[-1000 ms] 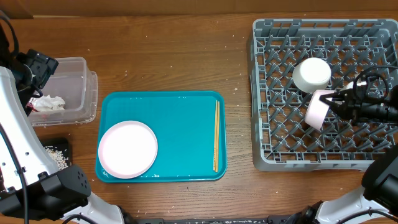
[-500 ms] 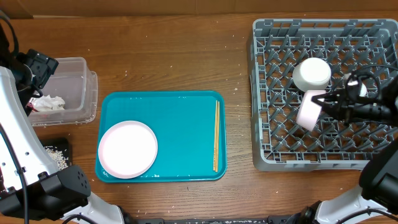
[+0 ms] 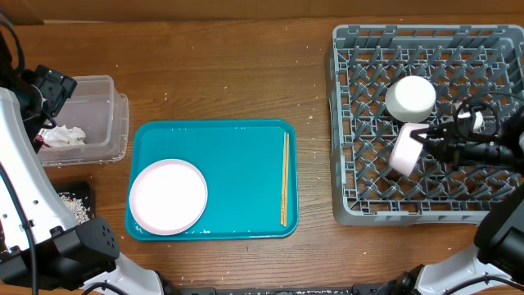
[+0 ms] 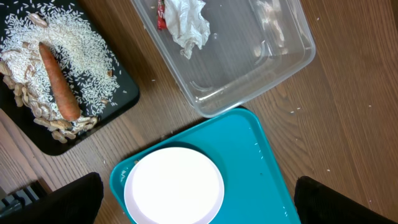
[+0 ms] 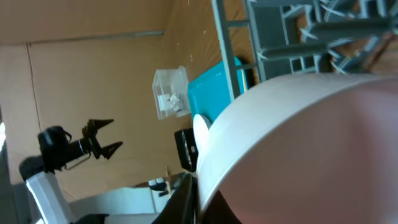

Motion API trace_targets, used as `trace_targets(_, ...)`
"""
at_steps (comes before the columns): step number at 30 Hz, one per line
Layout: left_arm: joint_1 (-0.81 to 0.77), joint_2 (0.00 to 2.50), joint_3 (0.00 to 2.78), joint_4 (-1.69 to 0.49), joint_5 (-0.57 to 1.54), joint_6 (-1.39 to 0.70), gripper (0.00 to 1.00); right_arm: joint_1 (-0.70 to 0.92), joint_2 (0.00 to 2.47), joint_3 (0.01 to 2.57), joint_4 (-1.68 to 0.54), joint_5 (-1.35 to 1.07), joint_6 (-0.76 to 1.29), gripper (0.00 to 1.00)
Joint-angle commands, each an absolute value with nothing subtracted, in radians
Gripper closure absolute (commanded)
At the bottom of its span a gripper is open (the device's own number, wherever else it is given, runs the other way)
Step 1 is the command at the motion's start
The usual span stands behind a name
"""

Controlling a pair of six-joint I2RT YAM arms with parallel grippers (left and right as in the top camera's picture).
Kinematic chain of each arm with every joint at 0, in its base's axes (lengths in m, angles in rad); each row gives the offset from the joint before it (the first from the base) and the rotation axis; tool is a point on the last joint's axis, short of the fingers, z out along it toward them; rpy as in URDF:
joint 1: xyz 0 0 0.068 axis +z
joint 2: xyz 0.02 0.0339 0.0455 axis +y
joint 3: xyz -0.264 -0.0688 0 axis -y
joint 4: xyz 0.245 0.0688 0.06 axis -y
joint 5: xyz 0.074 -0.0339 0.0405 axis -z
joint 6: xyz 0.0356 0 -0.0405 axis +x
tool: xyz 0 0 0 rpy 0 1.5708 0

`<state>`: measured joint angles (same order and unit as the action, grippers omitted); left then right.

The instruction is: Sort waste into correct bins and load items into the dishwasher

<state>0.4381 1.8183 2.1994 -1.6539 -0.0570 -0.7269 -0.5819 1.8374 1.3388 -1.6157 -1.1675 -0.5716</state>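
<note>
The brown wooden table (image 3: 229,74) holds a grey rack (image 3: 360,205). The right gripper (image 3: 427,138) squeezes a small pale pink bowl (image 3: 404,152) over it. The left gripper (image 5: 117,134) is wide apart and holds nothing.

No text, labels or nos. legible anywhere. Red wrapper (image 4: 160,12) in the clear tub (image 4: 261,62), 12 o'clock in left wrist view: too small to read.

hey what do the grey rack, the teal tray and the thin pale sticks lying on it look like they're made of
Grey rack: moulded plastic, matte, judging by its even colour and one-piece lattice with pegs.
Teal tray: probably plastic, smooth with a slight sheen and a rounded raised rim.
Chopsticks: pale tan, likely wood or bamboo; too thin here to see grain.
</note>
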Motion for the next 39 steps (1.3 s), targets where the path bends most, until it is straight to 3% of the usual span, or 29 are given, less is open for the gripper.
trace_targets(1, 0.432, 1.822, 2.2, -1.656, -0.07, -0.733, 0.0, -0.636, 1.825, 1.413, -1.652, -1.082, -0.542, 0.92)
trace_targets(3, 0.432, 1.822, 2.2, -1.656, -0.07, -0.733, 0.0, -0.661, 1.823, 1.483, -1.697, -1.039, -0.54, 0.86)
trace_targets(6, 0.432, 1.822, 2.2, -1.656, -0.07, -0.733, 0.0, -0.688, 1.8, 1.591, -1.669, -0.888, -0.352, 0.78)
trace_targets(9, 0.432, 1.822, 2.2, -1.656, -0.07, -0.733, 0.0, -0.691, 1.75, 1.686, -1.587, -0.574, -0.027, 0.64)
trace_targets(11, 0.432, 1.822, 2.2, -1.656, -0.07, -0.733, 0.0, -0.689, 1.719, 1.715, -1.579, -0.464, 0.057, 0.55)
trace_targets(21, 0.432, 1.822, 2.2, -1.656, -0.07, -0.733, 0.0, -0.64, 1.621, 1.723, -1.578, -0.475, 0.049, 0.56)
trace_targets(27, 0.432, 1.822, 2.2, -1.656, -0.07, -0.733, 0.0, -0.395, 1.621, 1.722, -1.523, -0.392, 0.033, 0.59)
trace_targets(33, 0.432, 1.822, 2.2, -1.656, -0.07, -0.733, 0.0, -0.038, 1.654, 1.721, -1.42, -0.086, 0.261, 0.58)
trace_targets(39, 0.432, 1.822, 2.2, -1.656, -0.07, -0.733, 0.0, 0.187, 1.762, 1.721, -1.39, 0.127, 0.395, 0.44)
